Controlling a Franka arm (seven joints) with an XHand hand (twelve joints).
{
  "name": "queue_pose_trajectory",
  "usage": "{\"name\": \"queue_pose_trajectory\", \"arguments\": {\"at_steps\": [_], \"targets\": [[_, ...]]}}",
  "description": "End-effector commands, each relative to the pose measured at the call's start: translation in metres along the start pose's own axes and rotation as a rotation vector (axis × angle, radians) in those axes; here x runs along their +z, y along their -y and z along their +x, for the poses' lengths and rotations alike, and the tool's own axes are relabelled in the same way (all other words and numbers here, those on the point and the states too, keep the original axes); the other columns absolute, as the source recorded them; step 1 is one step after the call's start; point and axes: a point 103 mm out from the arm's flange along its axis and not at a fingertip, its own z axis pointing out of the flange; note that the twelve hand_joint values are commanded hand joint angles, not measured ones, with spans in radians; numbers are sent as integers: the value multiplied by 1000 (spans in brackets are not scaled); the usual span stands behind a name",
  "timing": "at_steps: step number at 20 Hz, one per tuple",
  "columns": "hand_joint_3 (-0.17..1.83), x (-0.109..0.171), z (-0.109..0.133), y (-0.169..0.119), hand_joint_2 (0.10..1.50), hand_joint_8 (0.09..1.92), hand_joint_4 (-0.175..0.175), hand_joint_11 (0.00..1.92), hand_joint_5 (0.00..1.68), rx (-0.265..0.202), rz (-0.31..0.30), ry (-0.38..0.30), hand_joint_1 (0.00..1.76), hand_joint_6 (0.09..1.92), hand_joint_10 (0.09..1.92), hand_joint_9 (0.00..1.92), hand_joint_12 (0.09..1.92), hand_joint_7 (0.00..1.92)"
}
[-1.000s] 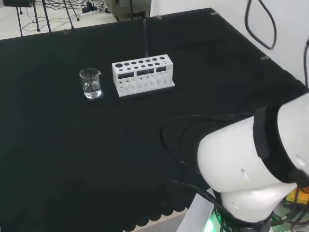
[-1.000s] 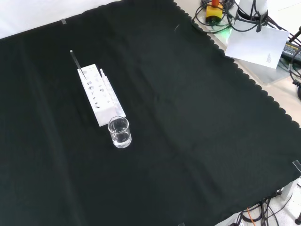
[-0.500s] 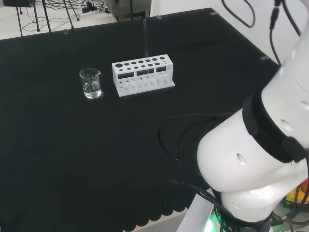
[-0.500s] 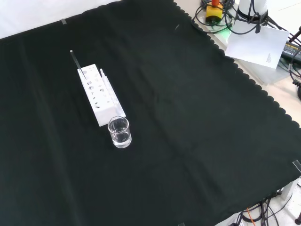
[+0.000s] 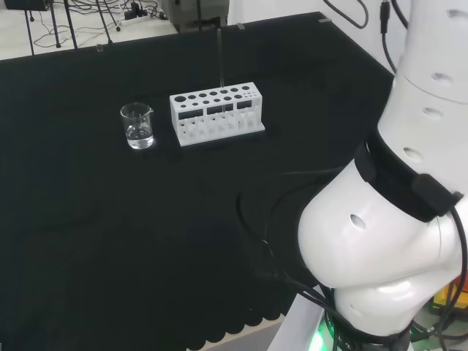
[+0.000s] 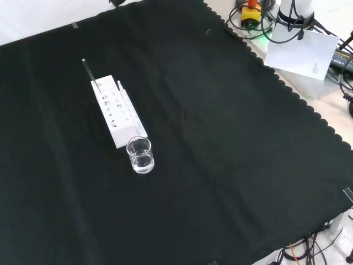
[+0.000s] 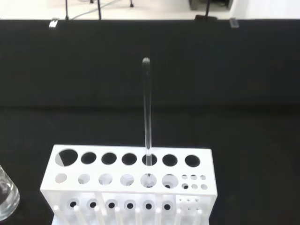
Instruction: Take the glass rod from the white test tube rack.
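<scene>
Glass rod [image 7: 146,110] stands upright in white rack [image 7: 129,178]; head view adds beaker [image 5: 137,126] beside it. Fingers' state: cannot tell.

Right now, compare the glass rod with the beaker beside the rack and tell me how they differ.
The glass rod is thin and tall; the beaker is short and wide. The rod stands upright in a hole of the white test tube rack, rising well above it, while the beaker sits directly on the black cloth, apart from the rack. Both are clear glass.
</scene>
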Motion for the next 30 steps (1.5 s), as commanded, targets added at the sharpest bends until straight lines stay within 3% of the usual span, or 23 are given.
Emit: {"name": "queue_pose_trajectory", "arguments": {"at_steps": [1, 8, 16, 21, 25, 30], "targets": [[420, 20, -2, -53, 968, 875, -160, 0, 88, -15, 29, -9, 459, 87, 884, 129, 1277, 64], [423, 63, -11, -70, 969, 890, -165, 0, 113, -79, 50, -59, 460, 87, 892, 210, 1307, 128], [427, 93, -9, -93, 972, 901, -172, 0, 149, -44, 82, -38, 464, 87, 880, 312, 1363, 236], [439, 113, -12, -104, 971, 914, -175, 92, 211, -83, 85, -76, 482, 87, 857, 578, 1432, 486], [445, 124, -11, -110, 971, 931, -175, 195, 269, -68, 101, -57, 508, 87, 864, 702, 1413, 608], [453, 131, -4, -112, 964, 925, -175, 295, 360, -113, 82, -82, 564, 96, 878, 875, 1383, 761]]}}
